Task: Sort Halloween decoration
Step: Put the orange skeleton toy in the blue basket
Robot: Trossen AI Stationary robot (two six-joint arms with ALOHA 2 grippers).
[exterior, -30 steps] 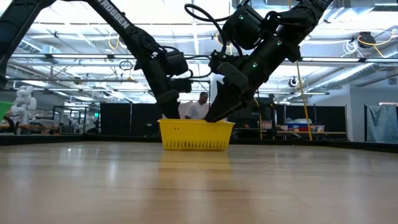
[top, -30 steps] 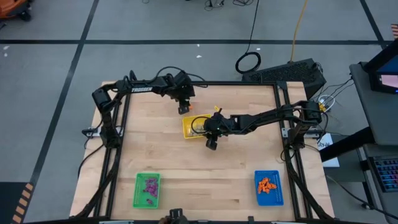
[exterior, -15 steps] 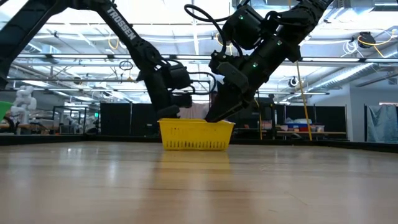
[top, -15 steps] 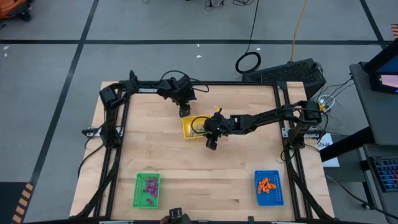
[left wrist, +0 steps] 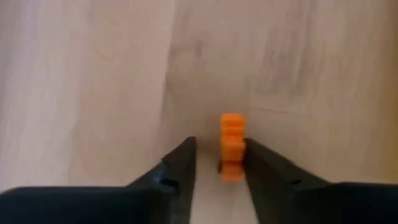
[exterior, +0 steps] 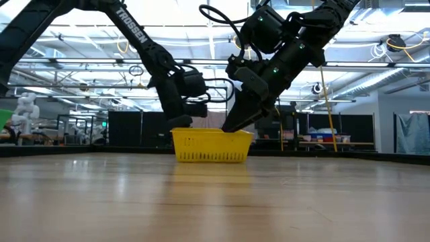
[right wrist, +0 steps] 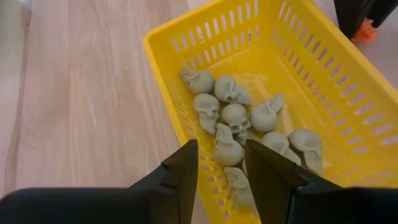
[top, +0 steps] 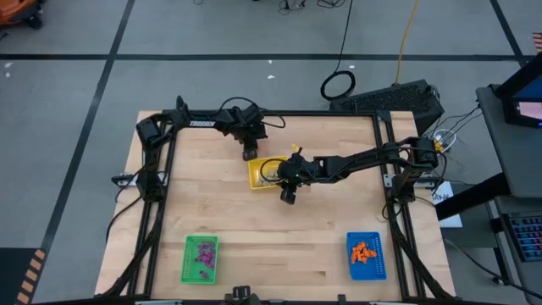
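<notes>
A small orange plastic trinket [left wrist: 232, 147] lies on the wooden table [top: 322, 229] between the left gripper's [left wrist: 219, 163] parted fingers, just behind the yellow slotted basket [right wrist: 348, 118] of beige-grey skulls [right wrist: 235, 116]. The right gripper [right wrist: 221, 168], partly closed, hovers above the skulls.

- A tray [top: 264, 173] of skull trinkets [right wrist: 235, 116] sits mid-table [top: 322, 229], toward the far edge.
- The left end effector [top: 248, 153] lies just behind it, over a small trinket [left wrist: 232, 146].
- The right end effector [top: 288, 197] sits at the tray's near-right corner.
- Two more trays [top: 201, 257] [top: 366, 255] sit at the near edge, left and right.
</notes>
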